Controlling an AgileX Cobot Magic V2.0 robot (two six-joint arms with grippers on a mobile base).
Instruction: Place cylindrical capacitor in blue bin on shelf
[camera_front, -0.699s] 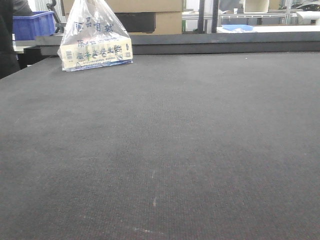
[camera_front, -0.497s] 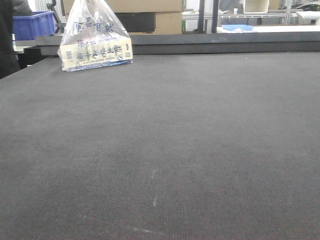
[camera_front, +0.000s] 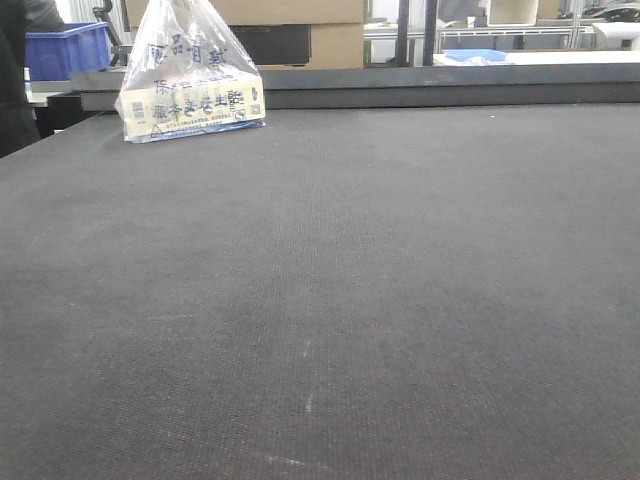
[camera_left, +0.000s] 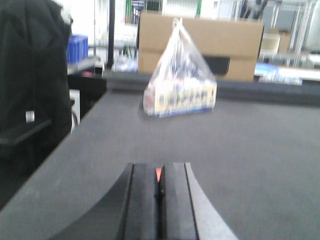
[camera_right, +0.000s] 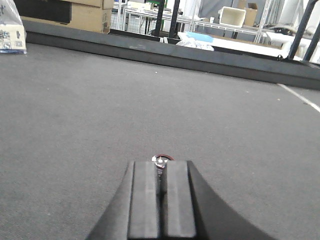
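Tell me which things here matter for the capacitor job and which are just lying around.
For the job: capacitor, small and red-ringed, at the right gripper tips; blue bin far left, possibly the target.
Lying about: plastic bag on the table; cardboard box behind it.

The right gripper (camera_right: 160, 167) hides all but the top of a red-rimmed cylinder (camera_right: 161, 159) between its fingers. An orange-red sliver (camera_left: 158, 174) between the tips of the left gripper (camera_left: 159, 167) is too small to identify. Blur makes the print on the bag (camera_left: 180, 90) unreadable; a dark figure (camera_front: 14, 90) partly hides the blue crate (camera_front: 70, 48)
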